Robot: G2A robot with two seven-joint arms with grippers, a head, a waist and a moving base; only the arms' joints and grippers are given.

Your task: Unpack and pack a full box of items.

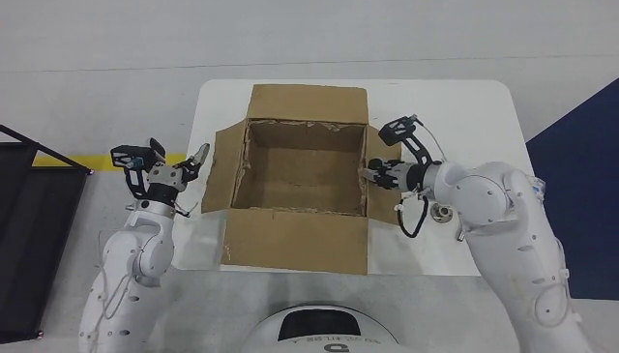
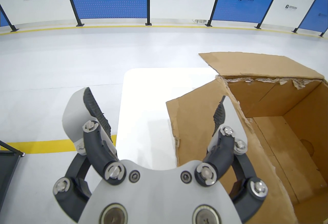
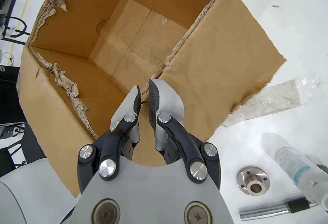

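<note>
An open cardboard box stands on the white table, all flaps folded out and nothing inside it. My left gripper is open beside the box's left flap, with one fingertip close to that flap's edge. My right gripper is at the box's right wall. In the right wrist view it is shut on the torn fold where the right flap meets the wall. The box floor is bare.
On the table right of the box lie a clear plastic bag, a metal flange, a clear plastic bottle and a metal rod with a black end. A black rack stands off the table's left side.
</note>
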